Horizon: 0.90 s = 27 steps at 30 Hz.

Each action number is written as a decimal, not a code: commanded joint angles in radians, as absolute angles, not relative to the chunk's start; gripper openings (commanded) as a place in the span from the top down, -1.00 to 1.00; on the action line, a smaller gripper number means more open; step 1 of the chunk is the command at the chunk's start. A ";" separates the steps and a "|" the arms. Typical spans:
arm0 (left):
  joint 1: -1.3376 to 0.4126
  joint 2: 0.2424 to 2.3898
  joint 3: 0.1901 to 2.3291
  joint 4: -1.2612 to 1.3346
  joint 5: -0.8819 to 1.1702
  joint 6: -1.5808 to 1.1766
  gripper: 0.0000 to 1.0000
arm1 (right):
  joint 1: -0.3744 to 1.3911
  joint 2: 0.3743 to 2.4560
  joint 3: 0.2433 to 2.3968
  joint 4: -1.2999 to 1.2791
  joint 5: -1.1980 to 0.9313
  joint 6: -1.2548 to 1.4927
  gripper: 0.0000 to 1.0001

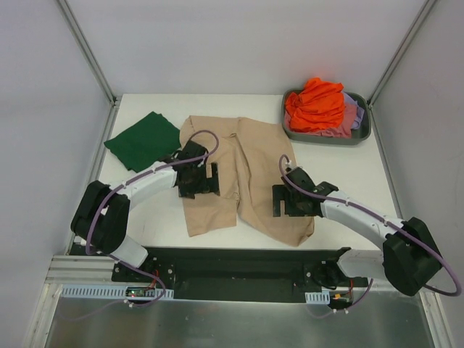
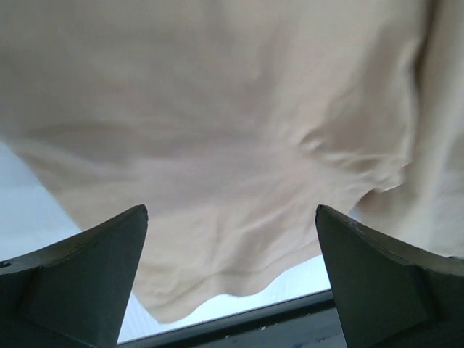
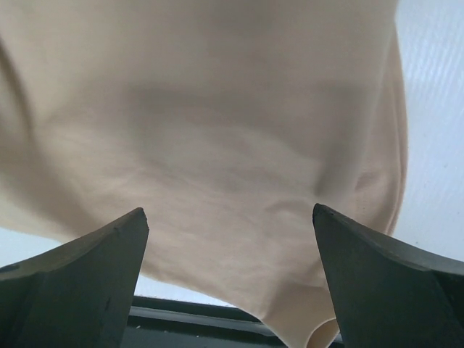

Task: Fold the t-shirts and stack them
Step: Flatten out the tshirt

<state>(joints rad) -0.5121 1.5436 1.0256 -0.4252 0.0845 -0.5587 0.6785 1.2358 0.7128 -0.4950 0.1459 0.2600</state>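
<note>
A large beige t-shirt [image 1: 243,163] lies rumpled and spread on the white table [image 1: 348,163]. My left gripper [image 1: 206,180] is open above the shirt's left part; the shirt's hem [image 2: 217,239] shows between its fingers [image 2: 94,275]. My right gripper [image 1: 279,201] is open above the shirt's lower right part [image 3: 239,145], fingers [image 3: 377,275] wide apart. A dark green t-shirt [image 1: 143,140] lies folded at the far left. An orange t-shirt [image 1: 316,104] is heaped on pink and lavender shirts [image 1: 351,116] in the tub.
The grey plastic tub [image 1: 290,129] stands at the far right corner. A black rail [image 1: 239,261] runs along the table's near edge by the arm bases. White walls with metal posts enclose the table.
</note>
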 commanded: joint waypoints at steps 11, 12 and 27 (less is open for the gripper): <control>-0.537 1.517 0.793 -0.419 -0.029 -0.747 -0.98 | 0.539 1.351 0.647 -0.505 0.209 0.353 -0.97; -0.534 1.519 0.798 -0.435 -0.063 -0.753 -0.98 | 0.523 1.354 0.644 -0.502 0.210 0.350 -0.97; -0.333 1.678 0.960 -0.503 -0.144 -0.713 -0.98 | 0.394 1.497 0.759 -0.489 0.241 0.311 -0.96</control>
